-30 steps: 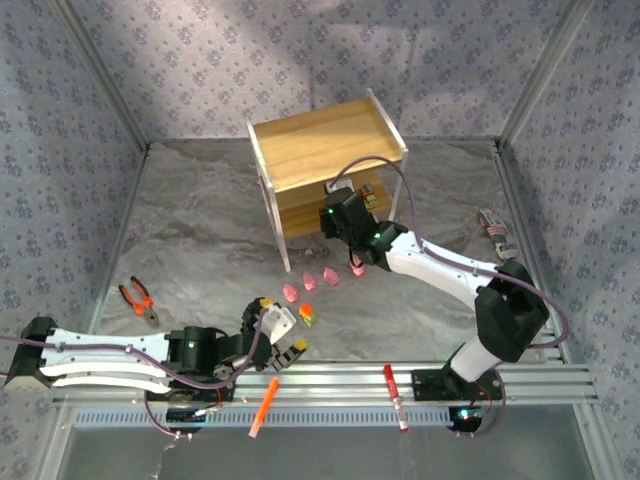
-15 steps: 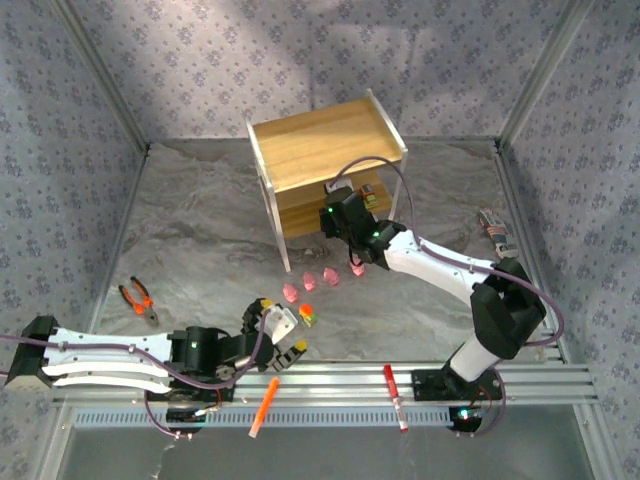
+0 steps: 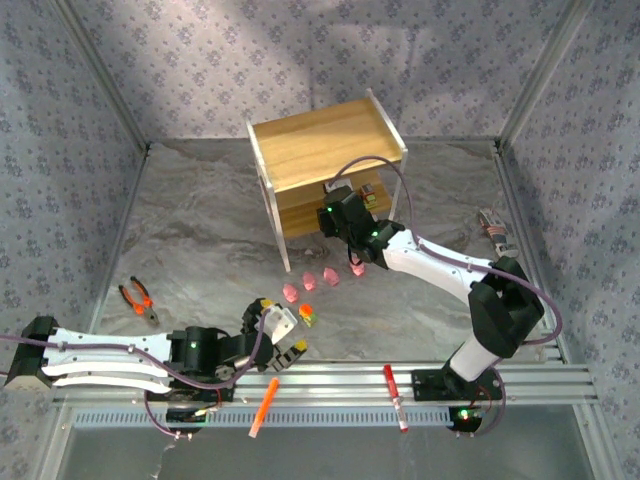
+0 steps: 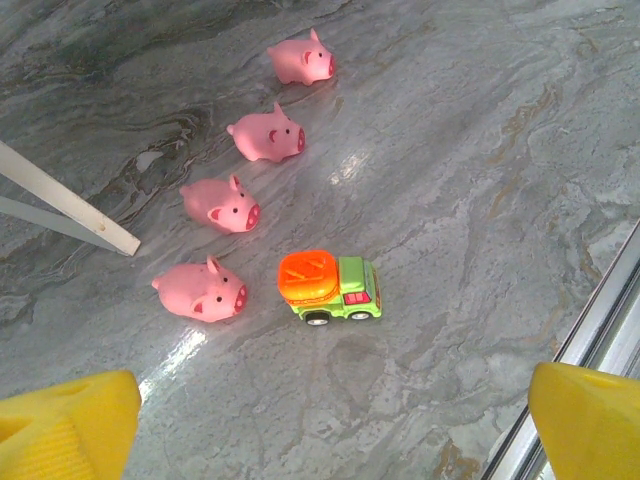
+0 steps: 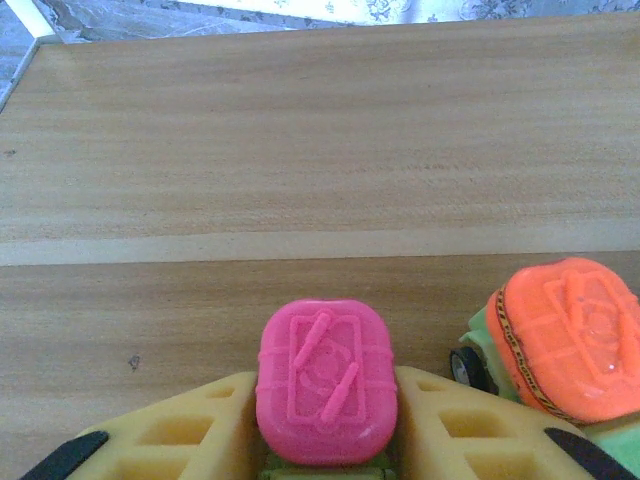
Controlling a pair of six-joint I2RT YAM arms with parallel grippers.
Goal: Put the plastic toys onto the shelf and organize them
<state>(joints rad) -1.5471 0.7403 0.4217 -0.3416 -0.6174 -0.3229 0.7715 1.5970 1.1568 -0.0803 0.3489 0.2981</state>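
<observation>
**Right fingers pinching pink toy on shelf; left fingers gaping over table**

The right fingers (image 5: 190, 425) are sitting narrow, pressing against both sides of the pink toy (image 5: 326, 378); the right gripper (image 5: 325, 430) is holding it low on a wooden board of the shelf (image 3: 325, 140), and from above the gripper is reaching into the lower tier; an orange toy (image 5: 572, 340) is standing just beside the pink toy at 3 o'clock, and whether it is touching the finger I cannot tell.

The left fingers (image 4: 60, 425) are standing wide with nothing between them; the left gripper (image 4: 325, 440) is hovering low over the table (image 3: 200, 230); at its 12 o'clock a truck (image 4: 330, 288) with an orange top and green body is sitting upright on the table; four pigs (image 4: 222, 203) are lining up from the truck's 9 o'clock toward 12 o'clock, each apart from the next.

From above, the pigs are lying at 6 o'clock of the shelf; pliers (image 3: 140, 300) are lying at 10 o'clock of the left gripper; a marker (image 3: 264, 405) and a pen (image 3: 396, 395) are lying at the near edge.
</observation>
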